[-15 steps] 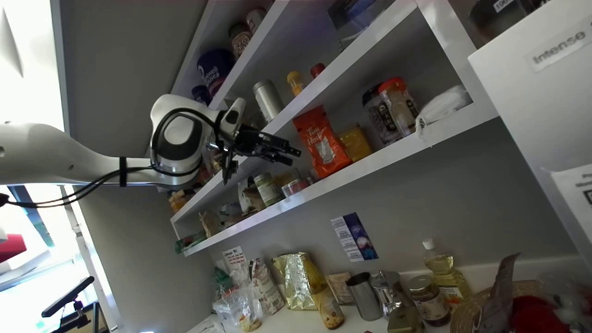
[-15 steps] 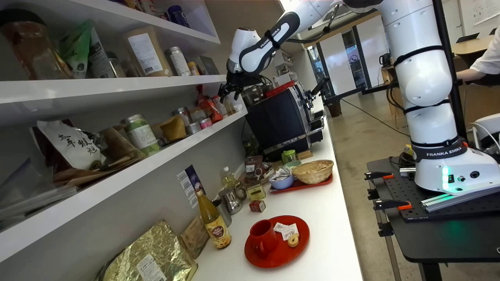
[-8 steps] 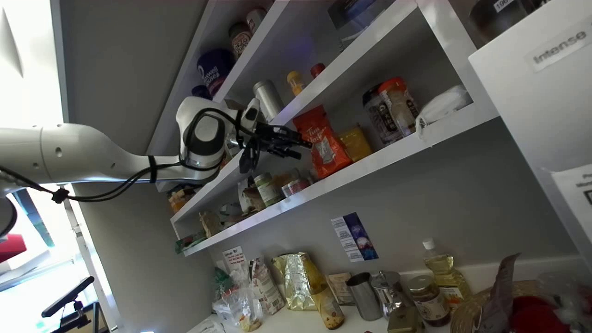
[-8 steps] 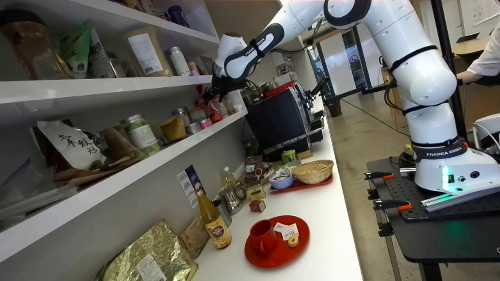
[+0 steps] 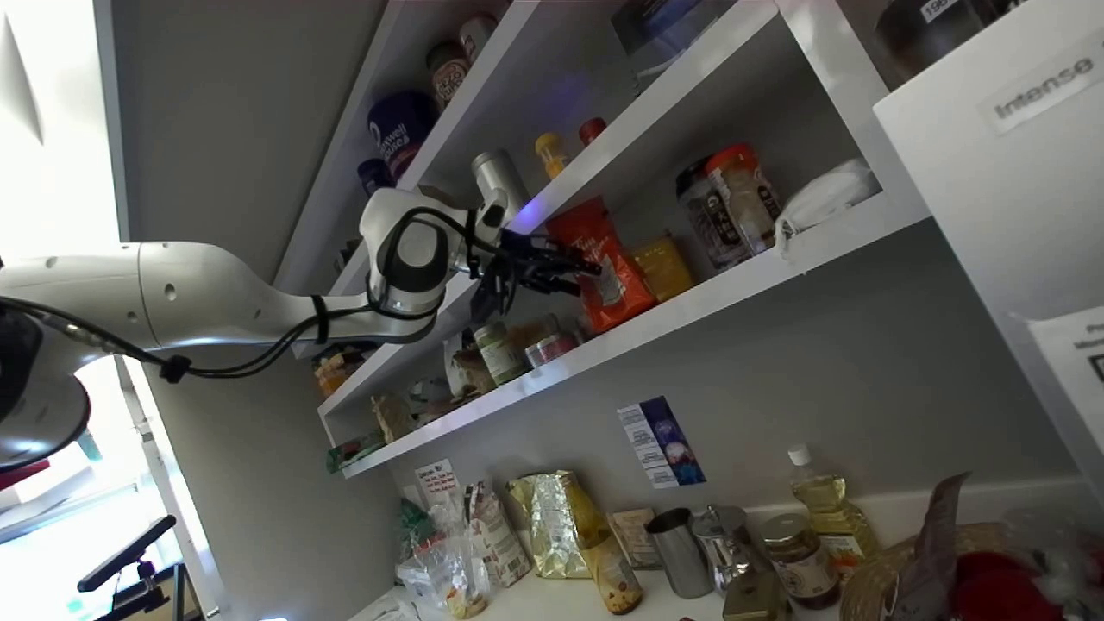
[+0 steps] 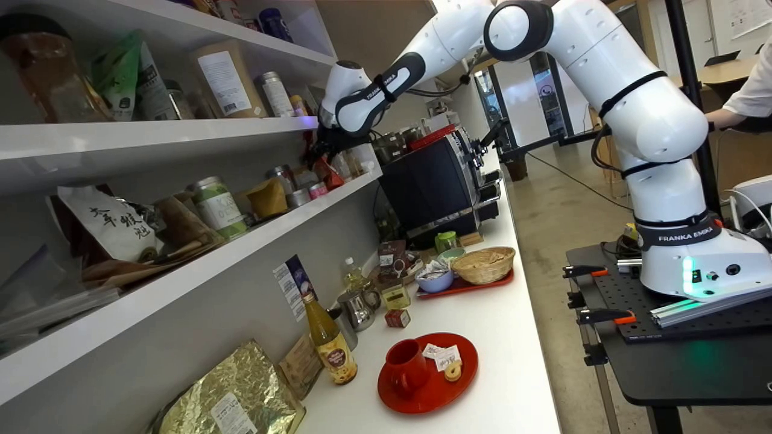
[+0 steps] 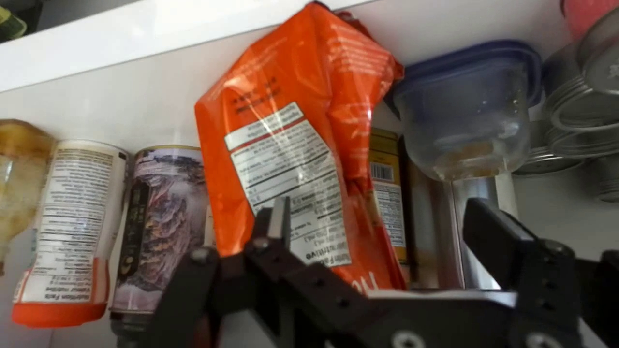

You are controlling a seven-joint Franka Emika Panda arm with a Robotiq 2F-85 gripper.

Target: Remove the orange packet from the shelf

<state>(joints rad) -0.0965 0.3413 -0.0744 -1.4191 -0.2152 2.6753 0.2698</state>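
The orange packet (image 5: 625,289) stands on the white shelf (image 5: 690,306), leaning slightly. The packet (image 6: 327,175) and shelf (image 6: 253,241) also show in an exterior view. The wrist view is upside down: the packet (image 7: 309,159) has its base near the shelf's front edge (image 7: 121,36) at the top. My gripper (image 7: 379,217) is open and empty. One finger overlaps the packet's white label; the other is right of the packet. In both exterior views the gripper (image 5: 586,278) (image 6: 313,158) is in front of the packet, partly hiding it. I cannot tell whether it touches.
A yellowish box (image 5: 664,267) stands beside the packet, with a red-lidded jar (image 5: 743,194) farther along. Small jars (image 5: 552,345) stand on the other side. A blue-lidded container (image 7: 469,111) is close to the packet. The upper shelf board (image 5: 638,125) runs above.
The arm has reached in towards the shelf, and the open gripper has moved from beside the packet to in front of it. The packet has not visibly moved.
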